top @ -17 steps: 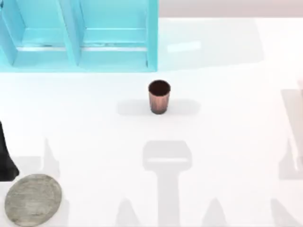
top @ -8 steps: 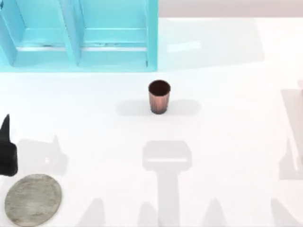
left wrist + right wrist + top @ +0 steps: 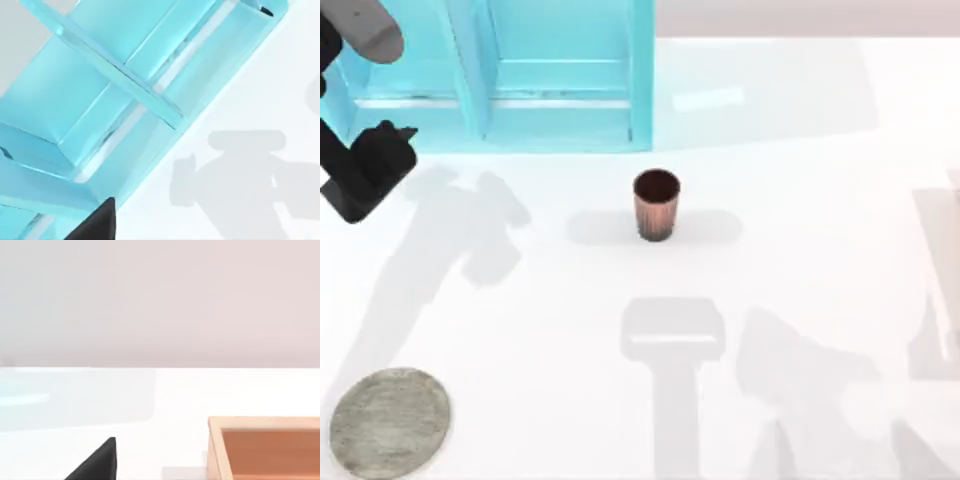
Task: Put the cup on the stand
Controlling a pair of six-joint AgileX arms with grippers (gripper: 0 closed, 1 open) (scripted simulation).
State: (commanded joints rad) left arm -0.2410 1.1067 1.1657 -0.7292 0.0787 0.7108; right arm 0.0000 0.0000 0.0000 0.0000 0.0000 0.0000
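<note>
1. Left claw up at the table's left edge, toward the far side, just in front of the turquoise shelf; black body angled, tips aimed to the right.
2. Fingers apart or together: cannot tell; one dark finger at the border of the left wrist view, nothing between the tips visible.
3. Nothing held by the left claw as far as the top view shows; well apart from both cup and stand.
4. From the left wrist view: shelf compartments running slantwise, white table beside them with a grey arm shadow on it.
5. Cup upright near the table's middle, a little toward the far side, just off the shelf's right front corner; copper-brown, ribbed sides, dark inside, untouched.
6. Stand flat at the table's near left corner, grey and stone-like, bare on top, well apart from the cup.
7. Right wrist view: one dark finger low down, white table beyond, an orange-brown wooden box toward one side; state of that claw not to be told either.
</note>
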